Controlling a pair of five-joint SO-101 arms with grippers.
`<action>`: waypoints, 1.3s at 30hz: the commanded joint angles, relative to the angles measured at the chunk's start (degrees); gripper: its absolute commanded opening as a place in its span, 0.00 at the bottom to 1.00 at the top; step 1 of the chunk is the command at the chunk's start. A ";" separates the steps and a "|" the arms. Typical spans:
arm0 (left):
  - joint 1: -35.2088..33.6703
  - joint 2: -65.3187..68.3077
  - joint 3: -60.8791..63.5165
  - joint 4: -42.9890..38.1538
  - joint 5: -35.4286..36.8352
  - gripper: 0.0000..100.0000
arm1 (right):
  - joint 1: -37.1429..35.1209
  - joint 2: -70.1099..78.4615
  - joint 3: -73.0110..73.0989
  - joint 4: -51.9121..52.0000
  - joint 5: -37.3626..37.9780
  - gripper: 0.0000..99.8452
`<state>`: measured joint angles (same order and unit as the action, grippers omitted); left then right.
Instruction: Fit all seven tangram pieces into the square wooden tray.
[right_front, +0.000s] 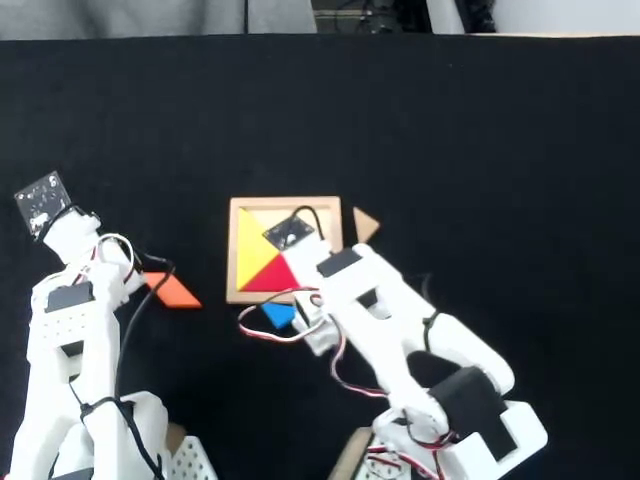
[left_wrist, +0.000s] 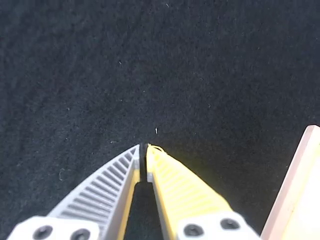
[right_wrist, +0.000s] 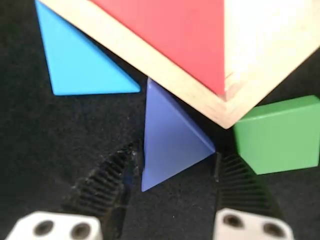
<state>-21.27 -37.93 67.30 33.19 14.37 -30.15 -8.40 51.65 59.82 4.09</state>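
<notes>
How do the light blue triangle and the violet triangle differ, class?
The light blue triangle is paler than the violet triangle. The light blue triangle lies with a side along the tray; the violet triangle points a corner at it. The violet triangle sits inside the open right pincer; the light blue triangle lies outside it. Both lie flat on the black cloth.

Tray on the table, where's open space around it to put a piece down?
Bare cloth lies beyond the far edge of the tray and right of the tan piece. Its near edge is crowded: blue triangle, purple triangle, green block and the right claw.
</notes>
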 joint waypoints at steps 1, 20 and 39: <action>0.48 -1.49 -0.40 -0.62 0.18 0.04 | 0.97 0.22 -3.12 -2.11 1.49 0.24; 0.84 -1.49 -0.40 -0.70 0.18 0.04 | 0.97 0.22 -4.97 -2.55 6.07 0.31; 0.92 -1.49 -0.40 -0.70 0.18 0.04 | 0.97 0.40 -6.81 -2.29 12.75 0.31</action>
<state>-21.27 -37.93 67.30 33.19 14.37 -29.98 -8.04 48.48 58.86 16.40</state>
